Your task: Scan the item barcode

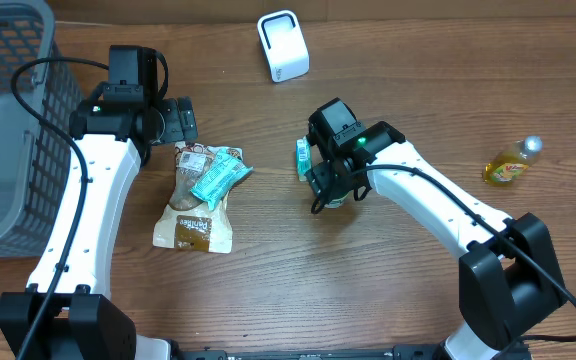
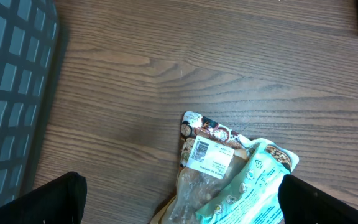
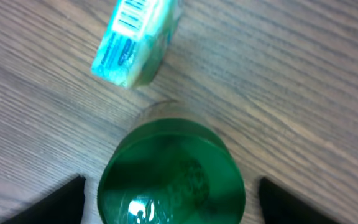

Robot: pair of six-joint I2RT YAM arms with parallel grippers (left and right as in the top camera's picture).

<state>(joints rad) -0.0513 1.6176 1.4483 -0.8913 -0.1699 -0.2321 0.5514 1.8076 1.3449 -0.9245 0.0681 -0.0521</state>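
A green round-topped container (image 3: 171, 180) stands on the table between the fingers of my right gripper (image 3: 171, 200), which is open with a gap on each side. Just beyond it lies a teal box (image 3: 135, 43) with a barcode on its upper face. In the overhead view my right gripper (image 1: 330, 185) covers the container, and the teal box (image 1: 303, 158) shows at its left. My left gripper (image 2: 185, 205) is open above a brown snack bag (image 2: 207, 155) with a white label and a teal packet (image 2: 247, 186). A white scanner (image 1: 283, 45) stands at the back.
A grey mesh basket (image 1: 8, 130) fills the left side of the table. A yellow bottle (image 1: 513, 163) lies at the far right. The brown snack bag (image 1: 196, 215) and teal packet (image 1: 218, 175) lie between the two arms.
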